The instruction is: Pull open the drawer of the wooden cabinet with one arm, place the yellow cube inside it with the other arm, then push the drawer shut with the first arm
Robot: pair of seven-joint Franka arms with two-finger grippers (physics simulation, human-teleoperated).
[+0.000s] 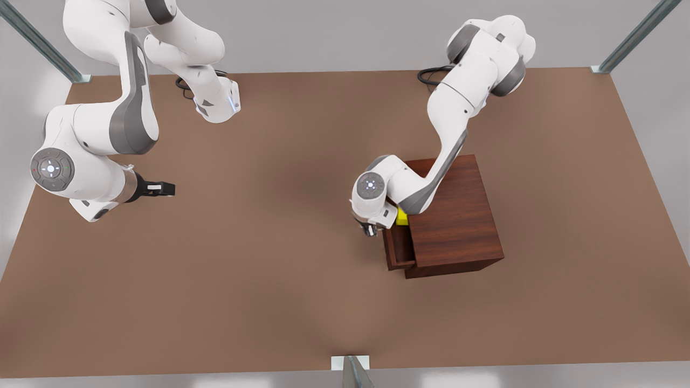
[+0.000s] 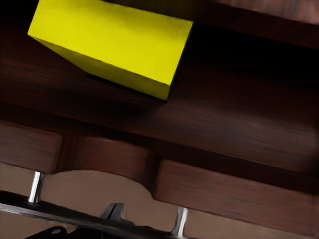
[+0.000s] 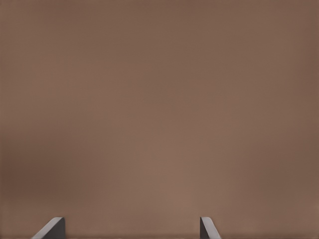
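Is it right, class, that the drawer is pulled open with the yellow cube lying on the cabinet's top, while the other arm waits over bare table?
Not quite. The yellow cube lies inside the open drawer, not on the wooden cabinet top; the left wrist view shows it. The left gripper is at the drawer front; the right gripper waits, open, over bare table.
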